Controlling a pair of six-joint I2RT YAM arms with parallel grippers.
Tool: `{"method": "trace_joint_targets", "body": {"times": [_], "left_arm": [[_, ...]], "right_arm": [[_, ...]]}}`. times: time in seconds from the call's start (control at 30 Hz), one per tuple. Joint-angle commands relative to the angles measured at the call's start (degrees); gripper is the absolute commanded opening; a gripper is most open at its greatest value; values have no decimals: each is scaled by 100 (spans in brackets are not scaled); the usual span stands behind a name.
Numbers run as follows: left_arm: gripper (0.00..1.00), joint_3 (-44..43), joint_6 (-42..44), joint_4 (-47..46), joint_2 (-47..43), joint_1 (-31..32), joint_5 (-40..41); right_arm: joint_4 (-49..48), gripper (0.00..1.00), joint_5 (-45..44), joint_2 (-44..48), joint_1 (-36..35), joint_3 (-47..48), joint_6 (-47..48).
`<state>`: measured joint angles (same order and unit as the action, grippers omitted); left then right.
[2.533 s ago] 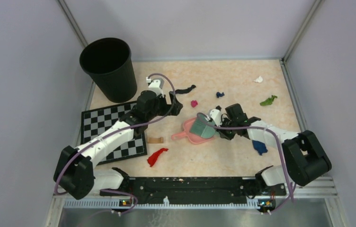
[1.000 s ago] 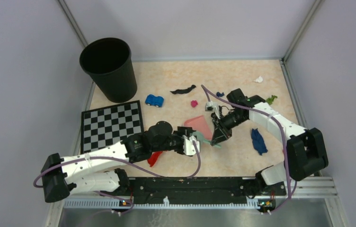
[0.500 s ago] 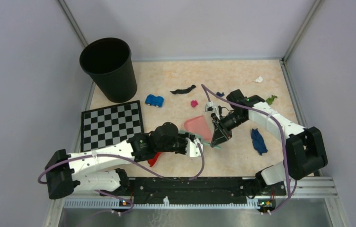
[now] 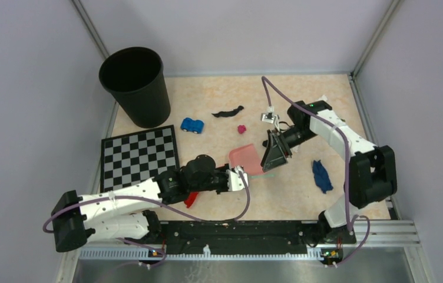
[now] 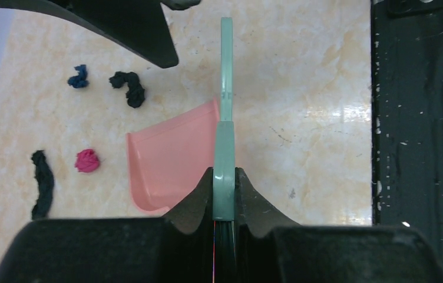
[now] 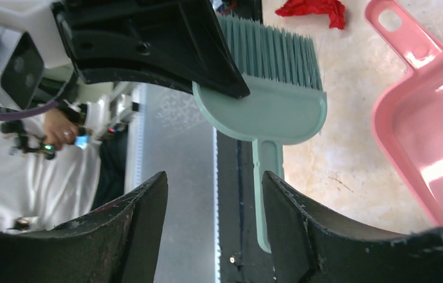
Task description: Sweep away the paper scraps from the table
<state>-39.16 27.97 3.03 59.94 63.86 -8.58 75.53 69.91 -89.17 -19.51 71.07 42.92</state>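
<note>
paper scraps [image 4: 242,128] lying scattered over table [image 4: 293,197], well apart; judging light, crumpled, skittering easily. left gripper [image 5: 225,177] clamping green brush [image 6: 266,106] by head. right gripper [image 6: 213,180] fingers spread, handle just beyond. you're best gripping handle mid-length, not scraps.

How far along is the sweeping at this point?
Done: nothing that shows; the pink dustpan looks empty. In hand: the left gripper is shut on the green brush, and the right gripper is open with the handle just beyond its fingertips, which looks like a handover. Left: paper scraps in red, black, magenta and dark blue lie scattered on the table.
</note>
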Motion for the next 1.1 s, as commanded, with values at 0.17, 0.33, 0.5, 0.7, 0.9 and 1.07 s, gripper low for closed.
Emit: {"method": "trace_joint_targets", "body": {"times": [0.17, 0.33, 0.5, 0.7, 0.9, 1.07], "left_arm": [[0, -464, -1250, 385, -141, -372, -764], [0, -282, -1942, 116, -516, -1142, -1639], [0, -50, -3030, -652, -602, -1984, -3026], [0, -66, -3576, -1057, -164, -2139, -3832], [0, 42, -4014, -1528, -13, -2287, -4090], [0, 49, -4073, -1557, 104, -2310, -4077]], "right_arm": [[1055, 59, 824, -528, 131, 315, 851], [1028, 60, 802, -250, 132, 162, 1355], [211, 59, 543, 103, 131, -87, 865], [-2487, 59, -219, 1181, 132, -881, -1433], [-3176, 58, -750, 1674, 143, -1220, -1898], [-3167, 44, -471, 1724, 141, -1314, -1854]]}}
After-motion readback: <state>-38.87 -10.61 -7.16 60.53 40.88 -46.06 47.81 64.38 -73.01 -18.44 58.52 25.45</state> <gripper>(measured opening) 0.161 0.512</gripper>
